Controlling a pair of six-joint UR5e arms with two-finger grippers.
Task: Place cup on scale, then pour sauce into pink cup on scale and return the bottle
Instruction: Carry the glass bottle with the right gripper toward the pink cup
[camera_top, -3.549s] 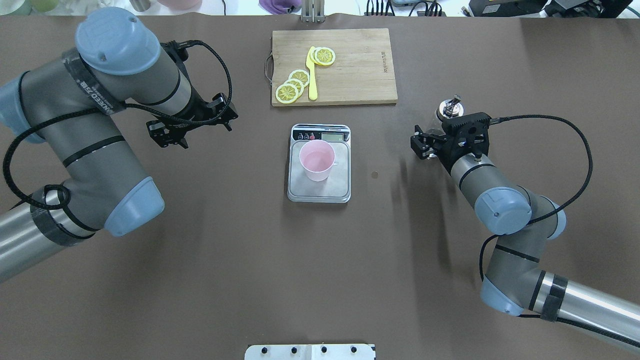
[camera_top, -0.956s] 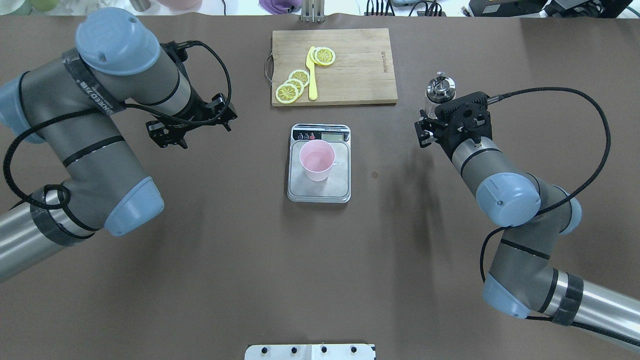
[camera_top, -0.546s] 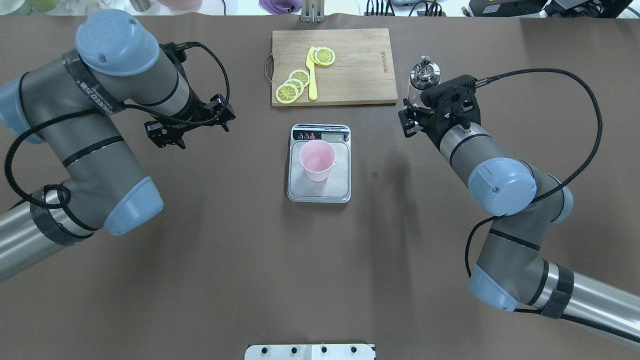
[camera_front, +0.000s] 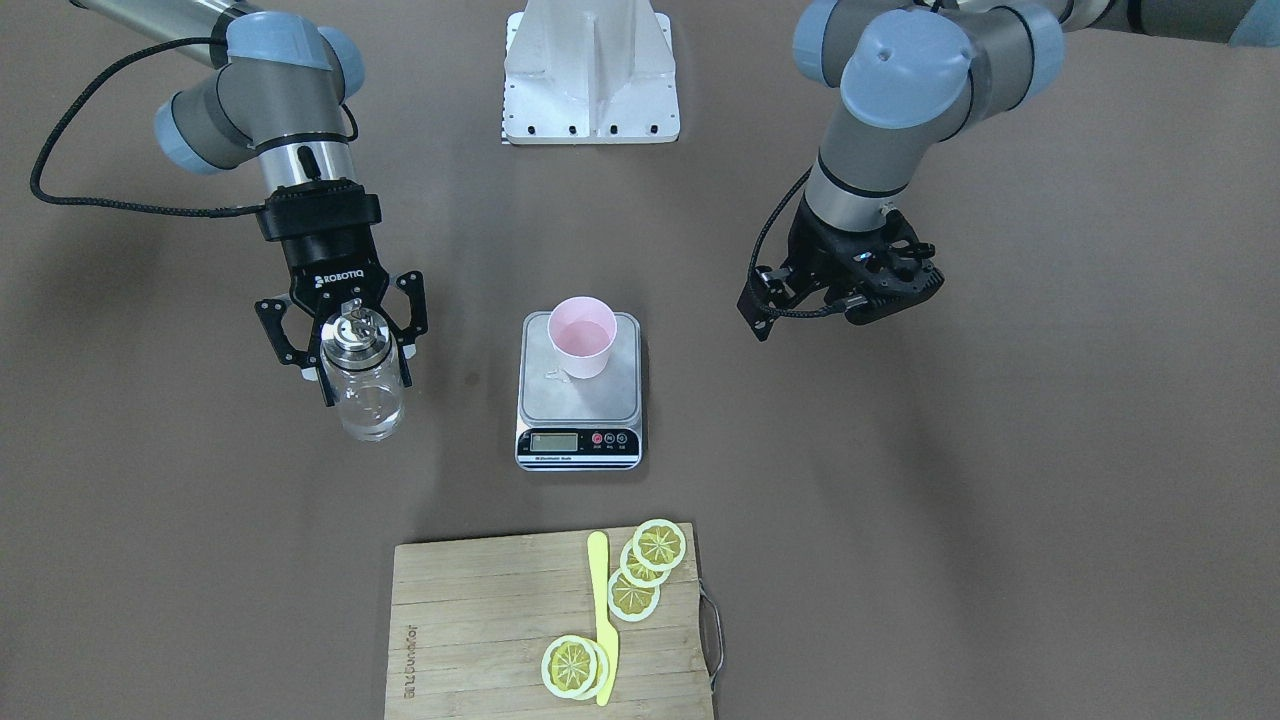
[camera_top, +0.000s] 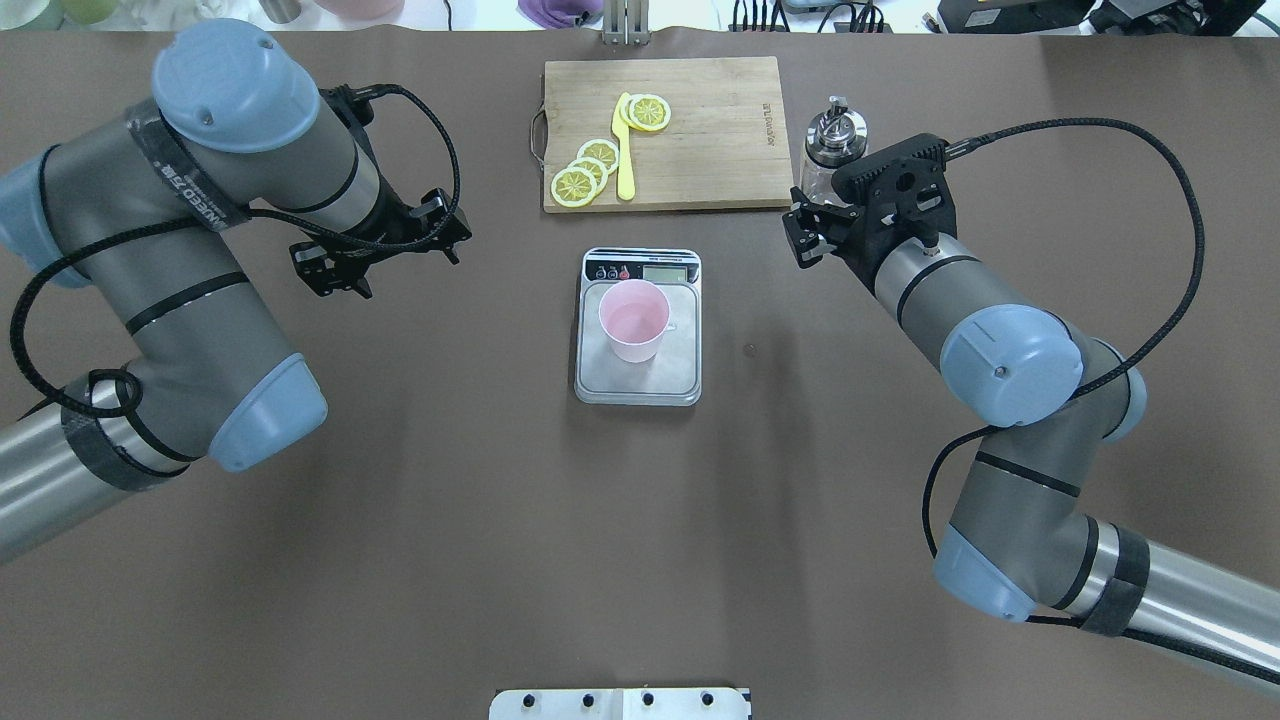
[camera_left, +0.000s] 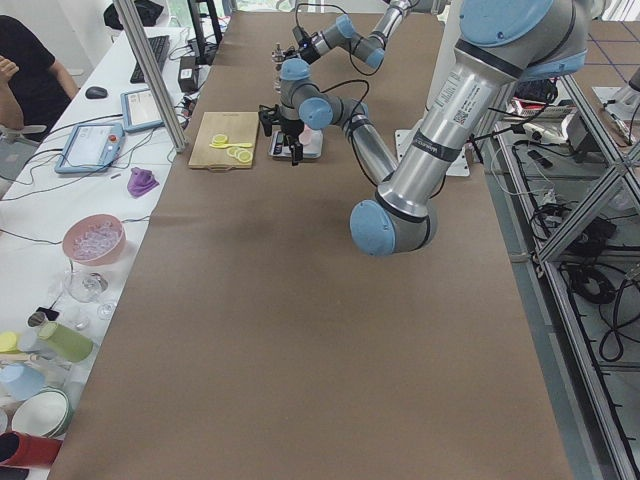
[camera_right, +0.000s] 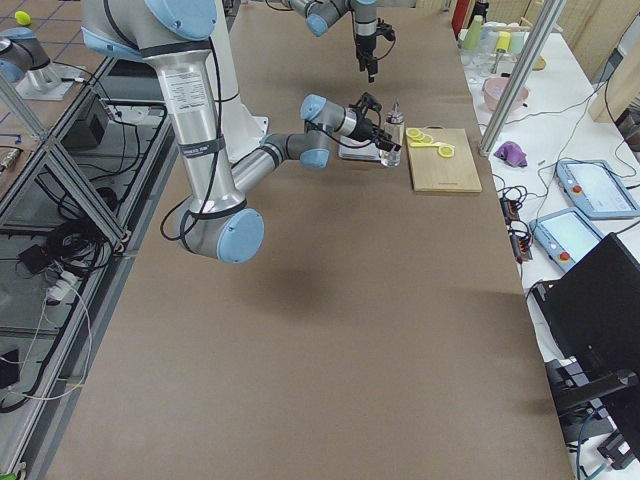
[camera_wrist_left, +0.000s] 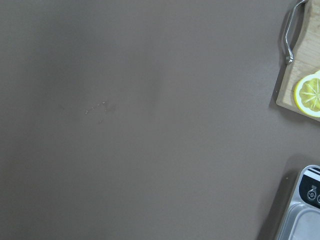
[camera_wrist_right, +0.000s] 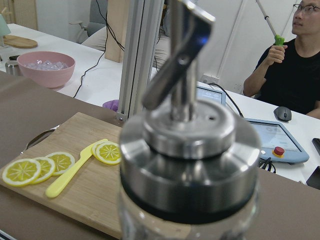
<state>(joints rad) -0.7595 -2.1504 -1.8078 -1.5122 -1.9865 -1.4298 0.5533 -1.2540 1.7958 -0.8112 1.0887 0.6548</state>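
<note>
Glass bottle (camera_top: 836, 128), clenched in the right gripper (camera_front: 365, 385), hangs at two o'clock from the scale (camera_top: 637, 385) in the overhead view; the pink cup (camera_top: 634, 320) stands on its platform. Its spout should reach above the cup's mouth before tilting, slowly, to avoid splashing the steel

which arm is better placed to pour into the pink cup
The right arm. Its jaws hold the bottle upright, beside the scale where the cup stands. The left arm has open, empty jaws on the scale's other side.
</note>
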